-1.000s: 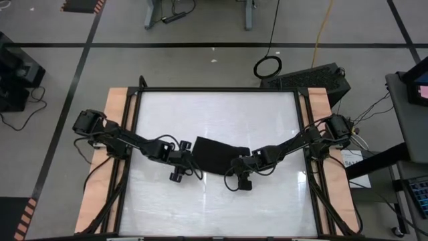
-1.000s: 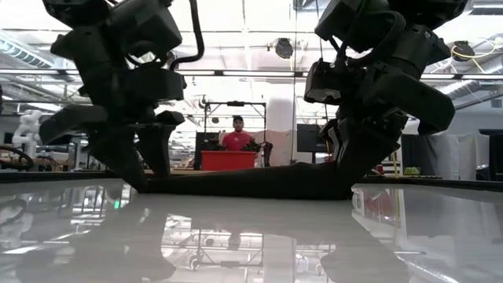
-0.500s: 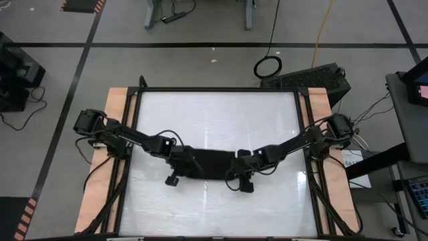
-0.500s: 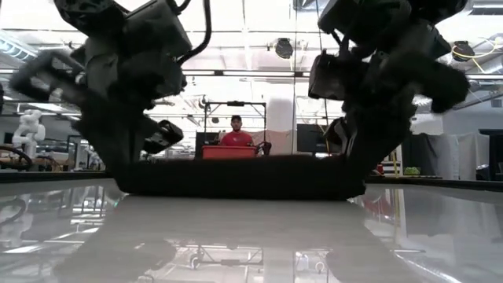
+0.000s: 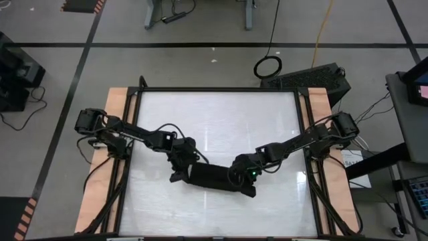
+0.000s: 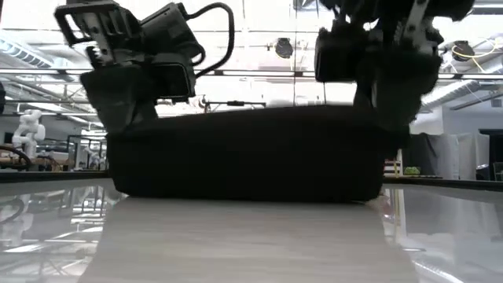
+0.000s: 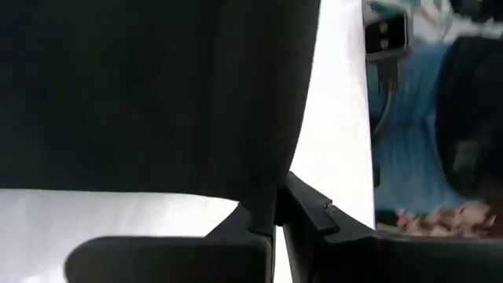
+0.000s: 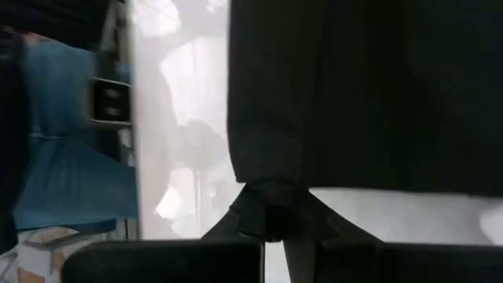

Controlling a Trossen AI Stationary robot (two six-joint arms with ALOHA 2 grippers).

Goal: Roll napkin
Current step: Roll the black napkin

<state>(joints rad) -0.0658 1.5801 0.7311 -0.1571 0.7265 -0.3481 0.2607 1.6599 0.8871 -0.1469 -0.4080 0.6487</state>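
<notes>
Left pincer [image 5: 182,173] and right pincer [image 5: 246,182] each clamp napkin [image 5: 210,175] ends; long axis left-right; white bench [image 5: 214,114] bare around.

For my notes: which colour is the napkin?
Plain black napkin, no pattern visible; the low view shows it best.

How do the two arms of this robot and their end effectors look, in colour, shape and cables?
Both arms are black, slim and jointed, and mounted at the table's side rails. Loose black cables loop along each arm. The left end effector and the right end effector each have two flat dark fingers. A small green light glows on the right arm's wrist.
</notes>
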